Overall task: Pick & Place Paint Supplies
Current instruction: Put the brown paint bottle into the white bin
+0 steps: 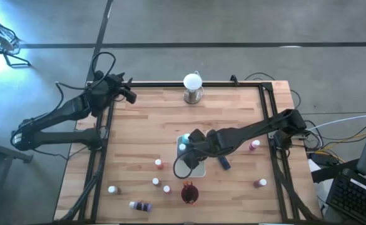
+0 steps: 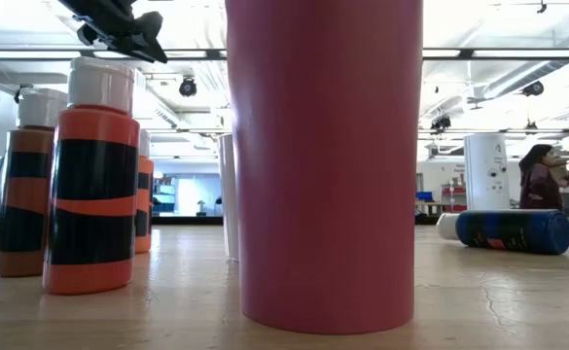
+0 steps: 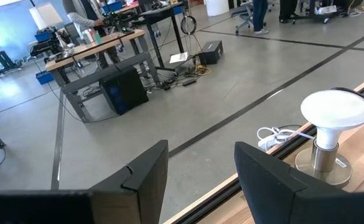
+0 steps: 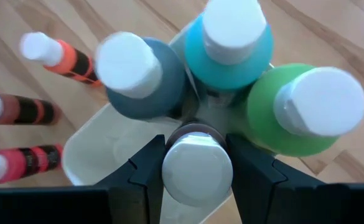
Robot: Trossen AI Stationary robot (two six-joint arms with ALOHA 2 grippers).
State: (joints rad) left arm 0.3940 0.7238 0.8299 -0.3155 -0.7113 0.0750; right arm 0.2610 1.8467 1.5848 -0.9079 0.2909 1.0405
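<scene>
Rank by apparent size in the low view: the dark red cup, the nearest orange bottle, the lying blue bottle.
1. Dark red cup, largest, though it stands nearest the camera.
2. Nearest orange bottle.
3. Lying blue bottle, smallest, but it lies farther back.

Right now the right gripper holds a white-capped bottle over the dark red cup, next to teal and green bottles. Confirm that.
Not quite: the right gripper holds the white-capped bottle over the white tray, not the dark red cup. The right wrist view shows it, beside the teal bottle and green bottle.
</scene>
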